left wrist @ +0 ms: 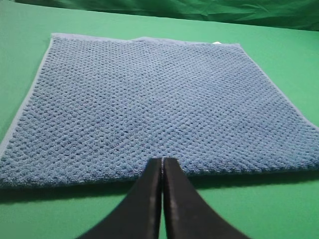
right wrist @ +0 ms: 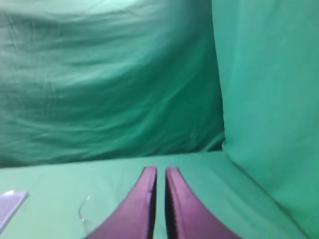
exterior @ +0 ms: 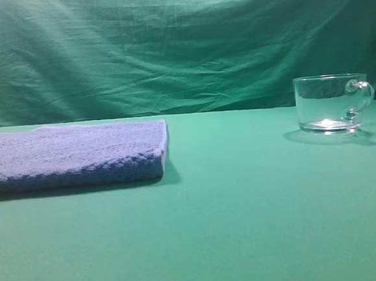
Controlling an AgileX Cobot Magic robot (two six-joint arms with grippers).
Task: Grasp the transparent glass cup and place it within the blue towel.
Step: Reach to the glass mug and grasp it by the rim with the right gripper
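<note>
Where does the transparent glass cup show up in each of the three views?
Exterior high: transparent glass cup at far right, upright on the green table cloth.
Left wrist: not in it.
Right wrist: only a bit of clear rim, bottom left.
Shared landmark: blue towel, visible in all three.

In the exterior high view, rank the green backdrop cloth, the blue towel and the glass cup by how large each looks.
1. Green backdrop cloth: spans the whole width, clearly largest.
2. Blue towel: broad flat slab at left, cut off by the frame edge.
3. Transparent glass cup: smallest, at right; it stands farther back, so it may look smaller than it is.
</note>
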